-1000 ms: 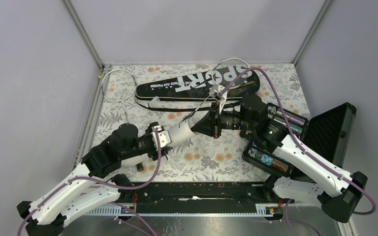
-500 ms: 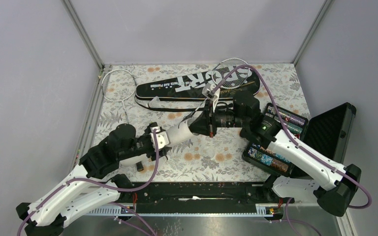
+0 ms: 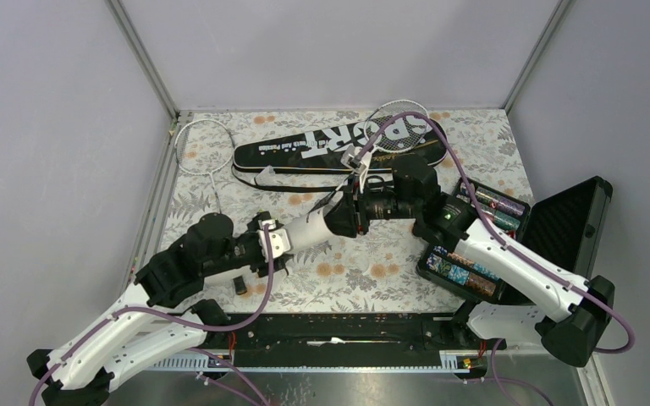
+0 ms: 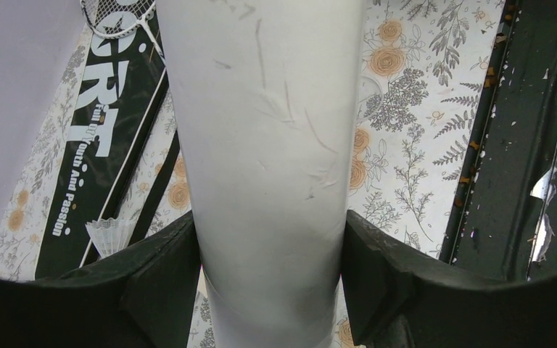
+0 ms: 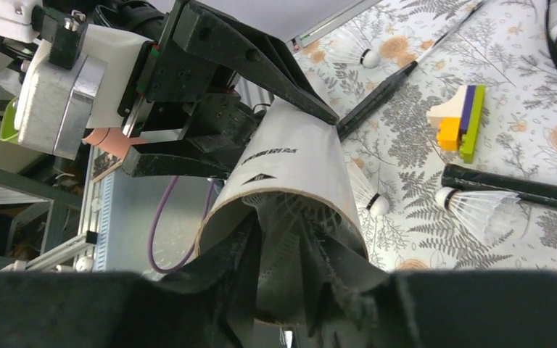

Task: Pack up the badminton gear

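Clamping the long white cardboard tube (image 4: pixel 261 109) around its body in my left gripper (image 4: pixel 272 272), raised over the floral table (image 4: pixel 406 109). It's light, thin-walled and crushable, so squeeze gently! My right gripper (image 5: pixel 290 290) sits at its mouth over a fragile white feather shuttlecock (image 5: pixel 294 217); it's parted.

Right pincer (image 5: pixel 288 279) deep inside the white tube (image 5: pixel 301 163) (its grip there unclear)

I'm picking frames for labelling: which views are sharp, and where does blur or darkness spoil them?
Top external: evenly lit, lettering on the black bag crisp. Left wrist: the white tube fills the middle, the left pincer gripping it dark and soft, the floral cloth sharp. Right wrist: the right pincer is a black blurred mass along the bottom, a shuttlecock beyond crisp.
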Robot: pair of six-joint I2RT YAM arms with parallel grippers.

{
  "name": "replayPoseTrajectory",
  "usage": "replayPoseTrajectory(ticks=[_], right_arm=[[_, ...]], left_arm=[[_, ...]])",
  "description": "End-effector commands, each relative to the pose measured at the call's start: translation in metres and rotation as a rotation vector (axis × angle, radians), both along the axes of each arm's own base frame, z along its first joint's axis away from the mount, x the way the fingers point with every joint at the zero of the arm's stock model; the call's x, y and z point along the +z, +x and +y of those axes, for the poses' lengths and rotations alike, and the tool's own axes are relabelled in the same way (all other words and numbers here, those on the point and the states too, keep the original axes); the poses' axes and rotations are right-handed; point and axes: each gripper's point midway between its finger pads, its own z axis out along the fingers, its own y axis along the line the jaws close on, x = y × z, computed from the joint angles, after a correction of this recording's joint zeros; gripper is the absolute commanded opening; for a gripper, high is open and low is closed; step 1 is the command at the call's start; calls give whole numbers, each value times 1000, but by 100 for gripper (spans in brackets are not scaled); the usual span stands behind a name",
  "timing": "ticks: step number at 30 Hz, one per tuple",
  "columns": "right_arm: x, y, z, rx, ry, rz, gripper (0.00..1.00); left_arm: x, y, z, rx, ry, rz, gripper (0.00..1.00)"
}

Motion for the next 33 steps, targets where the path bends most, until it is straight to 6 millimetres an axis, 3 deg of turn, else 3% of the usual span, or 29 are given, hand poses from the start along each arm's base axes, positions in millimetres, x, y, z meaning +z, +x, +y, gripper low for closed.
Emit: replayPoseTrajectory(ticks=[1, 7, 13, 18, 25, 31, 33], right_arm=[[28, 6, -9, -92, 29, -46, 40], [37, 3, -22, -144, 49, -65, 59], [25, 38, -42, -390, 42, -116, 66], [-22, 68, -41, -494, -76, -81, 66], [-94, 92, -9, -433, -201, 76, 63], [-155, 120, 11, -367, -244, 242, 62], [-166, 127, 15, -345, -238, 288, 61]], left_arm=[[26, 9, -4, 13, -80, -99, 33], [19, 18, 9, 109, -85, -123, 32], [25, 36, 39, 304, -110, -194, 31], [31, 46, 64, 450, -143, -241, 31], [39, 45, 94, 581, -237, -302, 31], [36, 40, 94, 565, -266, -288, 31], [35, 40, 93, 562, -260, -286, 31]])
